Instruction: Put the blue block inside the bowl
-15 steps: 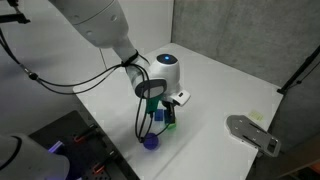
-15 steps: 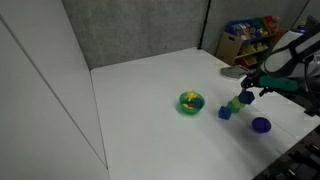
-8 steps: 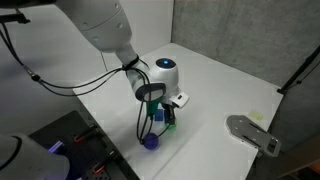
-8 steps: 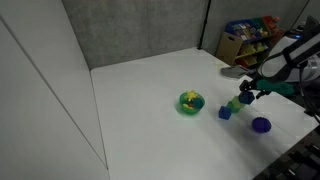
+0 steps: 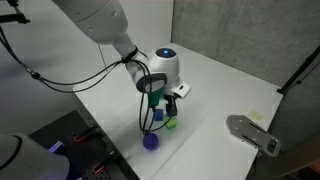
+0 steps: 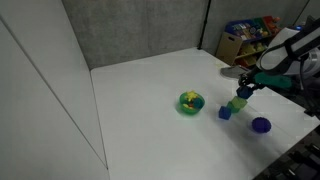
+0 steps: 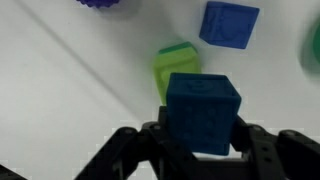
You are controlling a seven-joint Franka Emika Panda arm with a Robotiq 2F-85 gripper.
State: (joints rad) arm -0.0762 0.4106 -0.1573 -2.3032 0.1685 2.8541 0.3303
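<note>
The blue block is in the gripper. The gripper is closed on it from two opposite sides, and the block hangs clear of the desk. In the wrist view it sits directly above a light green cube that lies on a darker green one. The fingers press on the upper part of the flat faces, and the block looks straight between them, not tilted.

I judge it to be a light, stiff cube (probably wood or plastic). It should not bend or break, and its flat parallel sides are the right place to hold it. The faces look smooth, so it may slip if the grip loosens, and it may bounce a little when dropped into a small bowl.

The bowl stands to the left of the gripper in an exterior view, well apart from it. Something yellowish is inside, too small to name. In the wrist view only its green edge shows, at the right border.

By count, there are two dark blue cubes: the held one, and a second blue cube on the desk beside the green ones. There is one light green cube, one darker green cube, one round blue-violet piece nearer to the desk edge, and one bowl.
</note>
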